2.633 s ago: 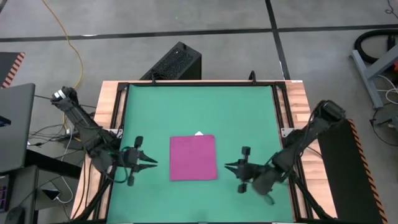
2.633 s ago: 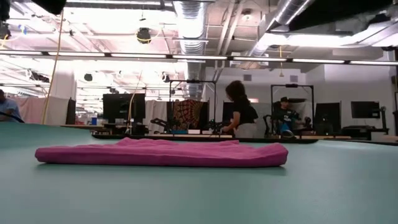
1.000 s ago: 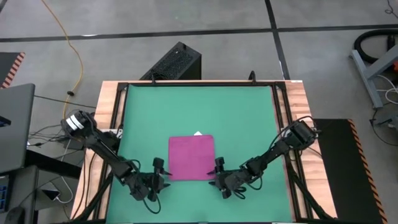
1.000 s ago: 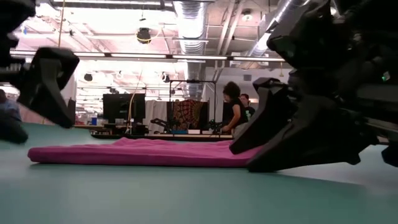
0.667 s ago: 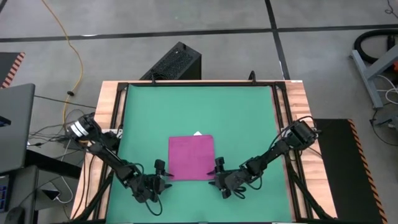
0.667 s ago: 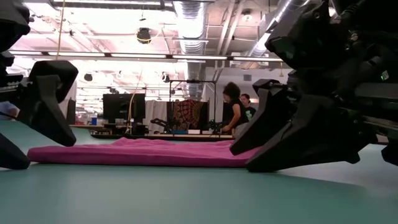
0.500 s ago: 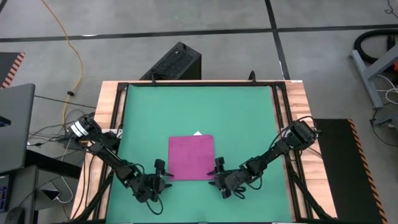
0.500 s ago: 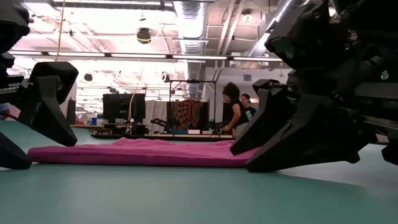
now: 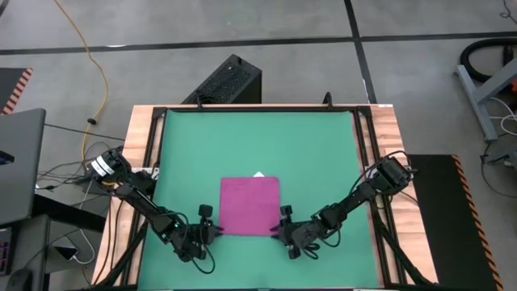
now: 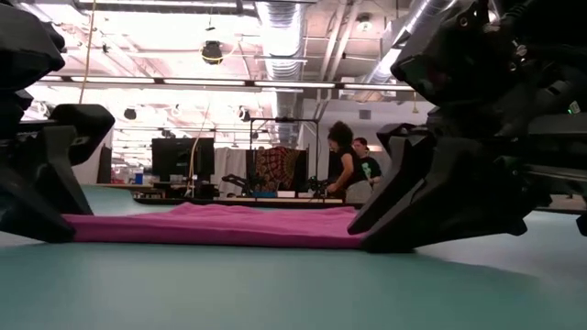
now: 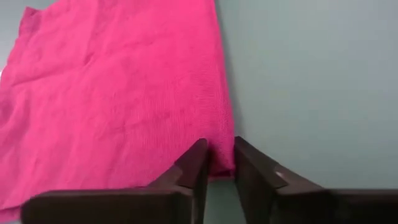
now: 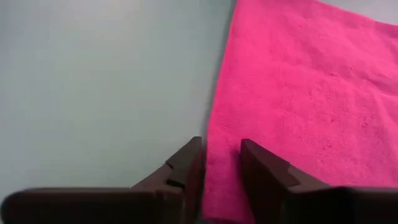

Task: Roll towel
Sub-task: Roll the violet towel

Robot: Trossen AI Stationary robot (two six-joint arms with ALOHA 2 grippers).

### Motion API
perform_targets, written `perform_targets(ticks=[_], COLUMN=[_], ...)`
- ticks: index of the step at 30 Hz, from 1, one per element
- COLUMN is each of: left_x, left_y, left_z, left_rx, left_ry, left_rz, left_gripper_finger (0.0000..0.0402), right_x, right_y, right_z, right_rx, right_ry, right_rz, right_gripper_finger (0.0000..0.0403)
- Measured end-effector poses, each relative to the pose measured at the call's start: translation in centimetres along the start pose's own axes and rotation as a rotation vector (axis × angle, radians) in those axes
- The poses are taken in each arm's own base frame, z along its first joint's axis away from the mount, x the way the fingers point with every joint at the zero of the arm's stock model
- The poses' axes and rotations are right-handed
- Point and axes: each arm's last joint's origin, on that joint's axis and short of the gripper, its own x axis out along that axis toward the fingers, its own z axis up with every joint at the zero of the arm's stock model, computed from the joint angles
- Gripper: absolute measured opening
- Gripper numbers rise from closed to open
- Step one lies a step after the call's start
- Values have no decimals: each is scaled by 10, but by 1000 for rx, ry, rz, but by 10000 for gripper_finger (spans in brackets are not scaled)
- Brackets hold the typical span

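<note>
The magenta towel (image 9: 250, 206) lies flat on the green mat (image 9: 258, 141), its white tag (image 9: 258, 174) at the far edge. My left gripper (image 9: 212, 230) is at the towel's near left corner and is closing on it. My right gripper (image 9: 277, 231) is at the near right corner and is closing on it. In the low view the towel (image 10: 211, 225) lies as a low strip between the left gripper (image 10: 57, 197) and the right gripper (image 10: 385, 215). Both wrist views show cloth between the fingers. My left gripper has the towel's near left corner (image 11: 219, 163) between its two fingers (image 11: 194, 169), coming low and slanting down from the table's left. The corner stays on the mat and the cloth lies flat. My right gripper has the towel's near right corner (image 12: 221, 177) between its two fingers (image 12: 260, 174), coming low and slanting down from the table's right. The corner stays on the mat and the cloth lies flat.
Bare green mat lies all round the towel, with the most room toward the far edge. A black frame and wooden rails (image 9: 145, 162) border the mat. People (image 10: 347, 170) stand in the room beyond the table.
My left gripper has gone down and a little toward the towel's near left corner, and its fingers are closing on it. My right gripper has gone down to the near right corner and its fingers are closing. The towel's near left corner has shifted slightly toward the right.
</note>
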Motion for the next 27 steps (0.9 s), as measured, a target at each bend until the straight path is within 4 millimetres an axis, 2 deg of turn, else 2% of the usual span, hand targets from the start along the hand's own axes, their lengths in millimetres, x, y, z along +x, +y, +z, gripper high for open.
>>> perform_targets(ticks=[7,13,22,27], left_x=[0,-1,-4,-5], left_y=[-1,-5,-11,-10], left_z=[3,17,35,44], left_rx=[-16,2,-16,-32], left_ry=[-28,-43,-60,-66], left_rz=[-9,-29,-52,-53], left_gripper_finger=[6,1,0,0], right_x=[0,-7,-26,-28], right_y=[1,2,0,-4], right_z=[0,8,23,24], right_rx=[6,27,67,109], right_ry=[-9,-44,-72,-56], right_rz=[1,2,22,19], right_gripper_finger=[66,15,15,13])
